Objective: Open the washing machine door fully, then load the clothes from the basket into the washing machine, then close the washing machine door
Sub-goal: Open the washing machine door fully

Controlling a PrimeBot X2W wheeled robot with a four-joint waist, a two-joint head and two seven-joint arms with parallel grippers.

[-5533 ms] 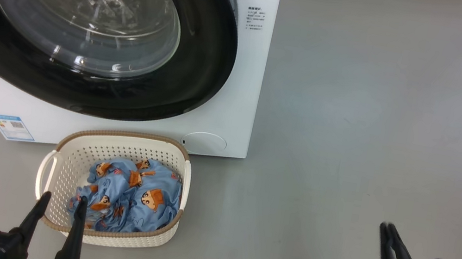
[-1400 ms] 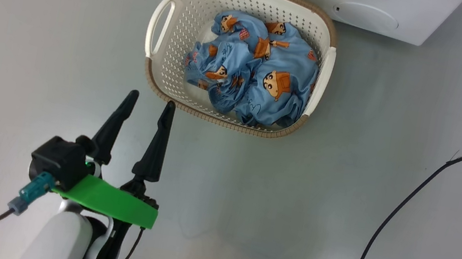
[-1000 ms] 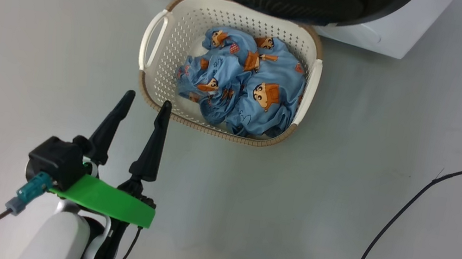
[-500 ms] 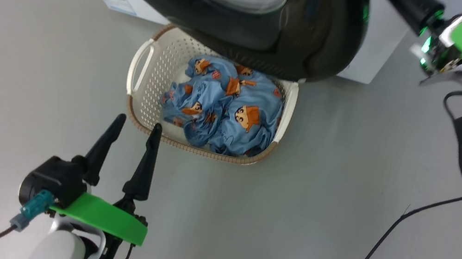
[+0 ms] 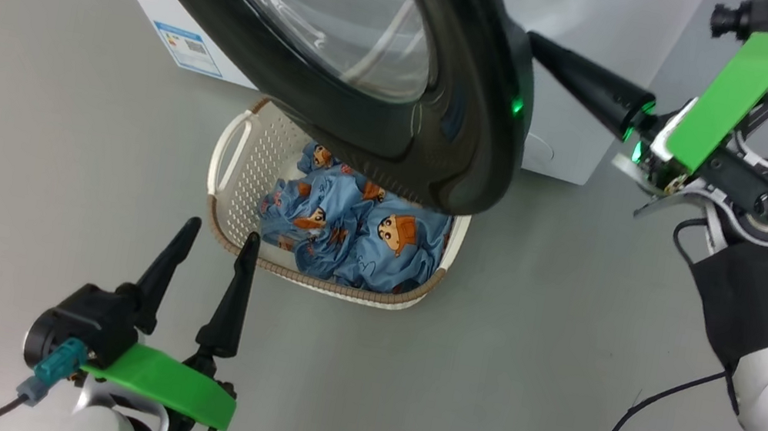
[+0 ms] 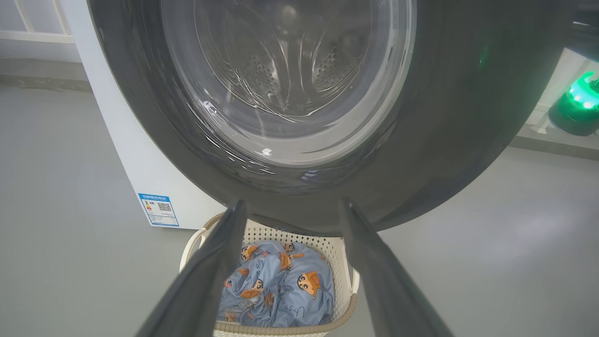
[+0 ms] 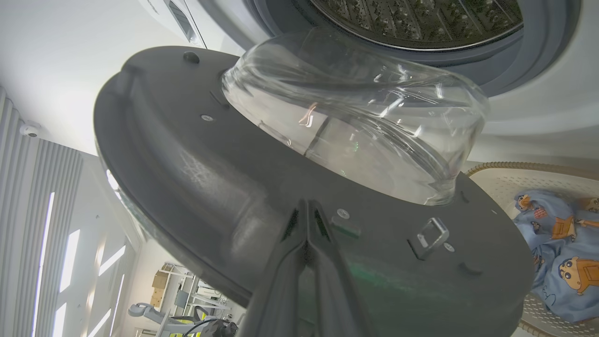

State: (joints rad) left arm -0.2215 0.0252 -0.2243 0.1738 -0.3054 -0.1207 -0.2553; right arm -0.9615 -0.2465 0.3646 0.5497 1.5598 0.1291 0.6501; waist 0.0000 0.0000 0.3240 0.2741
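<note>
In the head view, the large, round, glossy black-rimmed washing machine door (image 5: 443,140) is standing partly open and overhanging the far edge of the small cream perforated plastic basket (image 5: 235,175). The basket is sitting on the smooth grey floor (image 5: 525,348), at the front bottom edge of the big white washing machine (image 5: 154,5). The crumpled light blue printed clothes (image 5: 356,242) are lying heaped toward the basket's right wall. The left gripper (image 5: 223,229) is being held just off the basket's near left corner, its fingers spread wide on nothing. The right gripper (image 5: 558,61) is being reached behind the door's free edge.

In the left wrist view, the slick curved washing machine door (image 6: 444,117) is looming just beyond the parted fingers.

In the right wrist view, the right fingers (image 7: 285,281) are being pressed together. Their tips are resting against the door's matte dark inner face, beside the bulging clear glass bowl (image 7: 365,121) and a small metal latch loop (image 7: 430,236). The perforated steel drum (image 7: 421,18) is showing behind.

Pinched shut on nothing, the tips could skid off that smooth plastic onto the glass or snag the loop, and the door would be left half open above the clothes. The left gripper is judged likely to be struck if the door is swung wider.
</note>
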